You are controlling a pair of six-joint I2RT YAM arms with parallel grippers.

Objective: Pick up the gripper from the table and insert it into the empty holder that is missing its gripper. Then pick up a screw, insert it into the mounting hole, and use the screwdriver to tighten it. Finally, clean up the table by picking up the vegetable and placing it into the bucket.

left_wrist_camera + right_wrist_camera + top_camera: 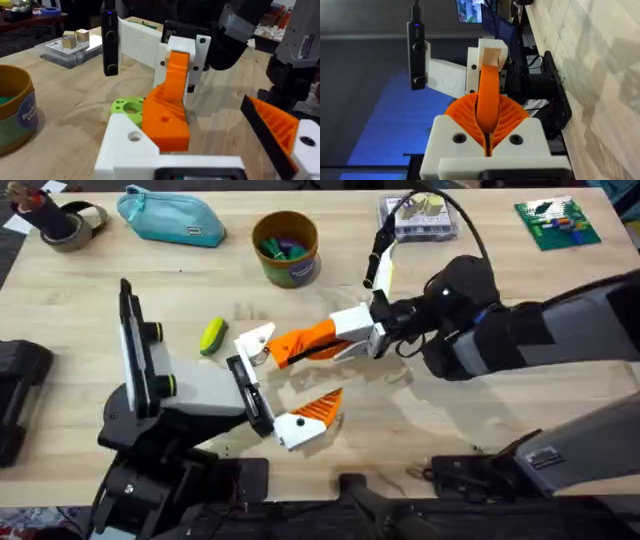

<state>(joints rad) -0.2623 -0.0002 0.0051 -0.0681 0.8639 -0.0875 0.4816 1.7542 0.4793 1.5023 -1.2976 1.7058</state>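
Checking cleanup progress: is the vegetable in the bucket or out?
Out. The vegetable lies on the table beside the left arm, apart from the bucket.

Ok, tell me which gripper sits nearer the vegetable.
Left. The left gripper lies just beside the vegetable, its bare white bracket close by. The right gripper reaches in from the far side, shut on the orange finger.

Both arms are dark grey-black with grey link covers, the right arm (520, 330) trailing a black cable, and each ends in white angular brackets carrying orange ribbed pads (318, 408).
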